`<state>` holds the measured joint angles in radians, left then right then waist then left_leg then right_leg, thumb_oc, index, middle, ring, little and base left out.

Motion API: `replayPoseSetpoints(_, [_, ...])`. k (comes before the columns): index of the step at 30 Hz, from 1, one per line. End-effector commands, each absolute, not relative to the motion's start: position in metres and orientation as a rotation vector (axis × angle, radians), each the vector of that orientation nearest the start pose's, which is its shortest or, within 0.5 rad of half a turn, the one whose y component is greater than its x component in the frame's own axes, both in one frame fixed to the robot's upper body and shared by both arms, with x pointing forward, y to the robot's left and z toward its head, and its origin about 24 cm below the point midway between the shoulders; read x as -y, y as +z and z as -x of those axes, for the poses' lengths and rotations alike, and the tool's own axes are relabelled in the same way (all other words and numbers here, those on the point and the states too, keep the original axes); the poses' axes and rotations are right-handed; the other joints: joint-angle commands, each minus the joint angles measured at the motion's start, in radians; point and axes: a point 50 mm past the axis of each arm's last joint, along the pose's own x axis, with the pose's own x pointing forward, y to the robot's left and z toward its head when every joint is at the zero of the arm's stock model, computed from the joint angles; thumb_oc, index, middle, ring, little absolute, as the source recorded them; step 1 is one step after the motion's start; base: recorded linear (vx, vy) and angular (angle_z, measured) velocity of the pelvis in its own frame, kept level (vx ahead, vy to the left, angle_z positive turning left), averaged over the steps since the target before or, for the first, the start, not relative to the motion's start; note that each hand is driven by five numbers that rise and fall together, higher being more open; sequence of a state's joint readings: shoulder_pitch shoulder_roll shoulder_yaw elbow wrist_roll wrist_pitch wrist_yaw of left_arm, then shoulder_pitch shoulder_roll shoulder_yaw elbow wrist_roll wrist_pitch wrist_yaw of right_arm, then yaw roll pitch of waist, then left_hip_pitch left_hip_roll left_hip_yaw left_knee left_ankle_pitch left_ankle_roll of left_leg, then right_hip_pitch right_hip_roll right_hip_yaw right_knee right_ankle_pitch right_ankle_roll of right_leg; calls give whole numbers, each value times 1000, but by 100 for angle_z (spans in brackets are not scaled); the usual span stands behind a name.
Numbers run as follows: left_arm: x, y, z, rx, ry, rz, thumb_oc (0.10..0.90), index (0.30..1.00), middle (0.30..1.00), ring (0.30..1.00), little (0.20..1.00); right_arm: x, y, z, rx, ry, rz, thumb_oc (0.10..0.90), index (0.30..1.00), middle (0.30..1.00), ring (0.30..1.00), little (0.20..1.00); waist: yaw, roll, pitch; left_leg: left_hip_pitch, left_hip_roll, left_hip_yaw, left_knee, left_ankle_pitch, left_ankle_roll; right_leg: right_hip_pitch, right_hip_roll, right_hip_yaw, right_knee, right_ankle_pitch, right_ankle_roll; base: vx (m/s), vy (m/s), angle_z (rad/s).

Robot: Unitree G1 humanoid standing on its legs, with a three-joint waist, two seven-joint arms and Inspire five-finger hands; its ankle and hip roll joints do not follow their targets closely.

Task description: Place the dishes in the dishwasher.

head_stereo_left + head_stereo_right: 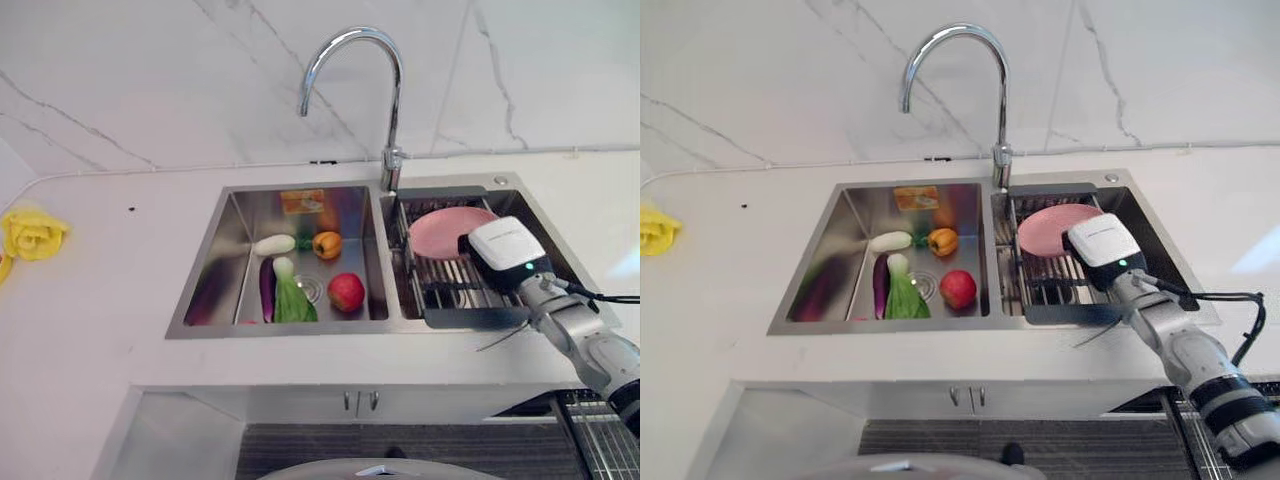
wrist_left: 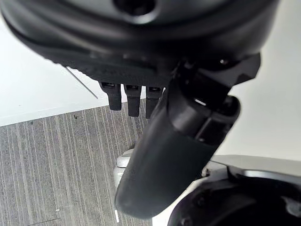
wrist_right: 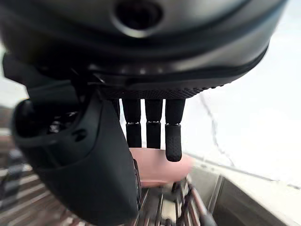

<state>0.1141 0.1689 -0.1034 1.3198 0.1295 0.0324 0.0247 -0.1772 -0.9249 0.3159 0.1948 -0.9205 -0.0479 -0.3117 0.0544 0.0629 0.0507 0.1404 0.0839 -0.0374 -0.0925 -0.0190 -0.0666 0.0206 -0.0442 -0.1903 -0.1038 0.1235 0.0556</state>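
Right hand [image 3: 155,127] fingers straight and apart, at right edge of pink plate [image 1: 445,228] in sink rack [image 1: 470,290]

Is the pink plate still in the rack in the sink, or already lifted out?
In. The pink plate lies on the rack in the sink's right basin; the right hand, fingers straight, is at its right edge, closing to grip it.
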Motion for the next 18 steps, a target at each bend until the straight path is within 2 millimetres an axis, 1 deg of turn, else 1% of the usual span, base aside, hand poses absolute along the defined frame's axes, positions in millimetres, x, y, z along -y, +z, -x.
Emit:
replayPoseSetpoints(1, [-230, -172, -43, -1410, -42, -421, 800, 900, 900, 900, 900, 252, 145, -285, 536, -137, 1727, 400, 300, 300, 300, 300, 36, -65, -43, 20, 10, 14, 5, -92, -2, 51, -61, -39, 17, -137, 103, 0, 0, 0])
replayPoseSetpoints(2, [-230, -172, -43, -1410, -42, -422, 800, 900, 900, 900, 900, 253, 145, -285, 535, -137, 1727, 400, 300, 300, 300, 300, 37, -66, -43, 20, 10, 14, 5, -92, -2, 52, -61, -39, 17, -137, 103, 0, 0, 0])
replayPoseSetpoints(7, [-229, -172, -43, -1412, -44, -432, 800, 900, 900, 900, 900, 250, 161, -278, 624, -223, 1666, 400, 300, 300, 300, 300, 36, -70, -44, 25, 8, 20, 5, -93, 1, 53, -61, -33, 17, -133, 104, 0, 0, 0])
replayPoseSetpoints(10, [-229, -172, -42, -1414, -40, -436, 800, 900, 900, 900, 900, 252, 166, -276, 643, -260, 1653, 400, 300, 300, 300, 300, 36, -72, -44, 26, 8, 21, 5, -93, 1, 54, -61, -33, 17, -132, 104, 0, 0, 0])
replayPoseSetpoints(12, [-229, -172, -40, -1422, -35, -438, 800, 900, 900, 900, 900, 254, 174, -273, 676, -314, 1650, 400, 300, 300, 300, 300, 34, -73, -44, 27, 8, 23, 5, -94, 2, 53, -61, -34, 17, -131, 105, 0, 0, 0])
replayPoseSetpoints(15, [-230, -172, -39, -1425, -31, -437, 800, 900, 900, 900, 900, 258, 180, -268, 688, -363, 1637, 400, 300, 300, 300, 300, 33, -73, -44, 28, 7, 24, 5, -95, 3, 53, -61, -33, 17, -130, 106, 0, 0, 0])
replayPoseSetpoints(16, [-230, -172, -37, -1432, -21, -435, 800, 900, 900, 900, 900, 261, 185, -265, 702, -413, 1591, 400, 300, 300, 300, 300, 28, -72, -45, 29, 5, 26, 5, -95, 4, 53, -62, -31, 17, -128, 106, 0, 0, 0])
replayPoseSetpoints(17, [-230, -172, -37, -1432, -21, -435, 800, 900, 900, 900, 900, 261, 185, -265, 702, -413, 1591, 400, 300, 300, 300, 300, 28, -72, -45, 29, 5, 26, 5, -95, 4, 53, -62, -31, 17, -128, 106, 0, 0, 0])
replayPoseSetpoints(18, [-230, -172, -37, -1436, -13, -432, 800, 900, 900, 900, 900, 262, 188, -262, 713, -444, 1550, 400, 300, 300, 300, 300, 27, -72, -45, 30, 5, 26, 5, -95, 5, 52, -62, -30, 17, -128, 106, 0, 0, 0])
